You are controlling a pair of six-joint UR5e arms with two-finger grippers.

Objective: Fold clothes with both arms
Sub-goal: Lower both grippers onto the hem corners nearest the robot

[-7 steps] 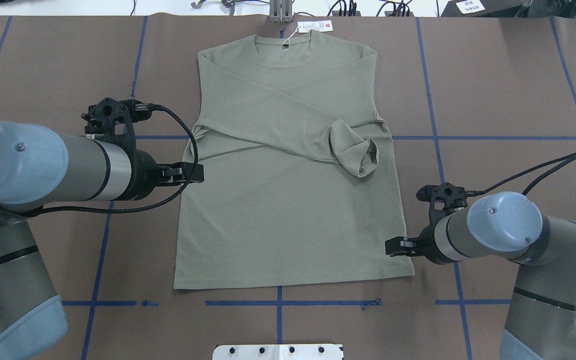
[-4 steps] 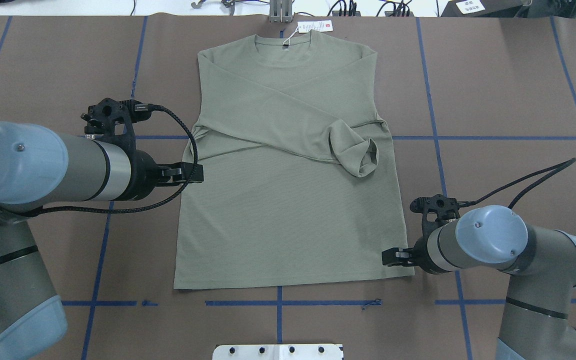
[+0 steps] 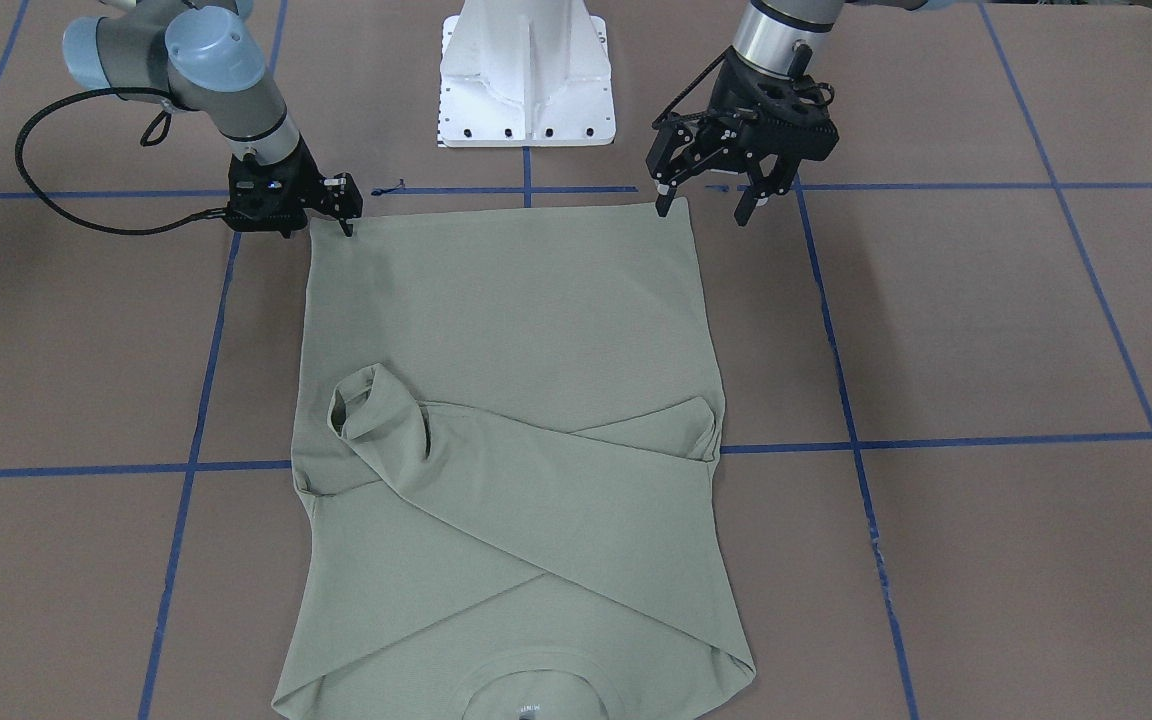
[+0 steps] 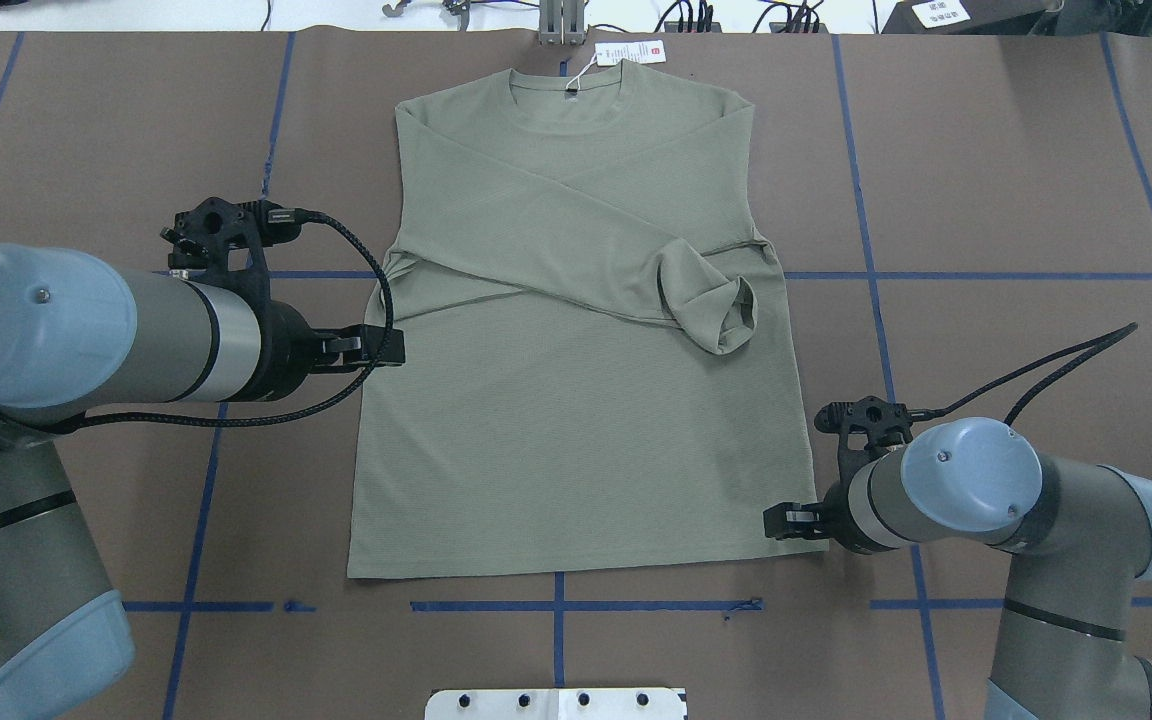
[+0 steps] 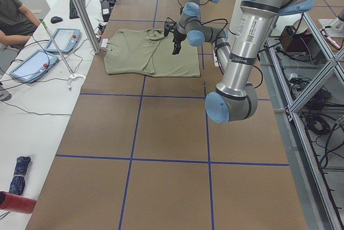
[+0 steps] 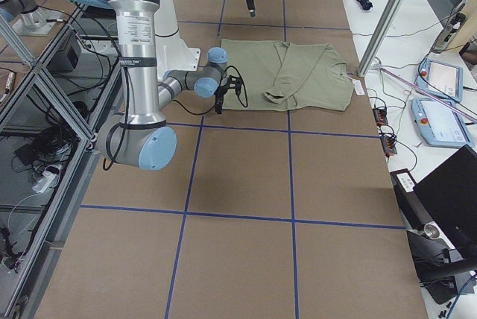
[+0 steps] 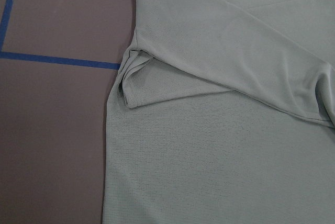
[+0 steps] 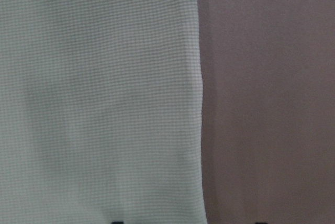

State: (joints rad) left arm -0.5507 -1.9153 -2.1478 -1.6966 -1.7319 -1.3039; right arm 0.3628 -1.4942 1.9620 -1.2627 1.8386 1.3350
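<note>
The sage-green shirt [image 4: 576, 400] lies flat on the brown table with its collar far from me and both sleeves crossed over the chest. A rolled cuff [image 4: 711, 305] sits near its right side. In the front-facing view my left gripper [image 3: 704, 208] hangs open above the shirt's left hem corner and holds nothing. My right gripper [image 4: 784, 520] is low at the right hem corner [image 3: 314, 222]. It is open. The right wrist view shows its two fingertips [image 8: 118, 221] on either side of the shirt's side edge [image 8: 201, 98].
A white hang tag [image 4: 631, 52] lies beyond the collar. The white pedestal [image 3: 526, 70] stands just behind the hem. Blue tape lines [image 4: 876, 275] cross the table. A seated person [image 5: 13, 15] and tablets [image 5: 32, 63] are on a side bench past the collar end.
My right gripper has slid back along the shirt's right edge toward the hem corner and settled lower. The left arm has hardly moved. The shirt lies as before.
</note>
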